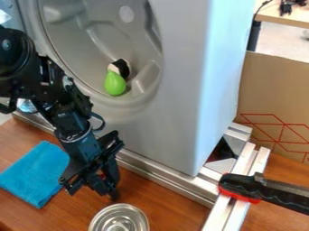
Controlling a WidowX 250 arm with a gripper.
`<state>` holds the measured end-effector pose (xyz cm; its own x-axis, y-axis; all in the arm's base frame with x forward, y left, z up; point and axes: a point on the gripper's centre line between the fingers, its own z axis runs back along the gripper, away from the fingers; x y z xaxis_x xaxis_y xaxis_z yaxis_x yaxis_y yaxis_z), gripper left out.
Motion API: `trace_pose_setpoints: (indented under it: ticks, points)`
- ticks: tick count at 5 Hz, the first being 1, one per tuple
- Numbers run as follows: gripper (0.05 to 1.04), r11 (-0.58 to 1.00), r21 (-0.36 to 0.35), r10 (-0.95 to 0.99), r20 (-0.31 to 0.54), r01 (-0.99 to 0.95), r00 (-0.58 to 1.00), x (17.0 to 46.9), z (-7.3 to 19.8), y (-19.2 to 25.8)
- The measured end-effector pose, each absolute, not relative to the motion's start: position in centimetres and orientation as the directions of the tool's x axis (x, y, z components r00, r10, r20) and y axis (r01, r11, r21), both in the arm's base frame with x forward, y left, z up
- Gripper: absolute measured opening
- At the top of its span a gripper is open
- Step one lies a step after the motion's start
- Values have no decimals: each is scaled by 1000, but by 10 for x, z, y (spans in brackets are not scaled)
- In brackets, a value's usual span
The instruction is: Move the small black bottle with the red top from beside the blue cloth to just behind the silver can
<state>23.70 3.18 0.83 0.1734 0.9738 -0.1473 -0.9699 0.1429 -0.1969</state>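
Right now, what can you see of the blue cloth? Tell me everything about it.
The blue cloth lies nearly flat on the brown wooden table, at the left of the view. It is plain bright blue, roughly four-sided, and looks like soft fabric. It sits set at a slant, one corner pointing toward the bottom of the view. Its right side runs close by the black gripper; whether they touch, I can't tell, nor whether the cloth is folded.

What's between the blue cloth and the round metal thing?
The camera view shows brown wooden tabletop between the cloth and the metal thing, with the black pincer hanging over it.
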Motion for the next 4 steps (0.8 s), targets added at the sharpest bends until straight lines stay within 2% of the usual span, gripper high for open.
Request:
trace_pose_setpoints:
  ticks: [3, 4]
  points:
    - [341, 52, -132, 976, -201, -990, 78, 236, -1, 29]
    - [413, 35, -135, 971, -230, -990, 66, 240, -1, 26]
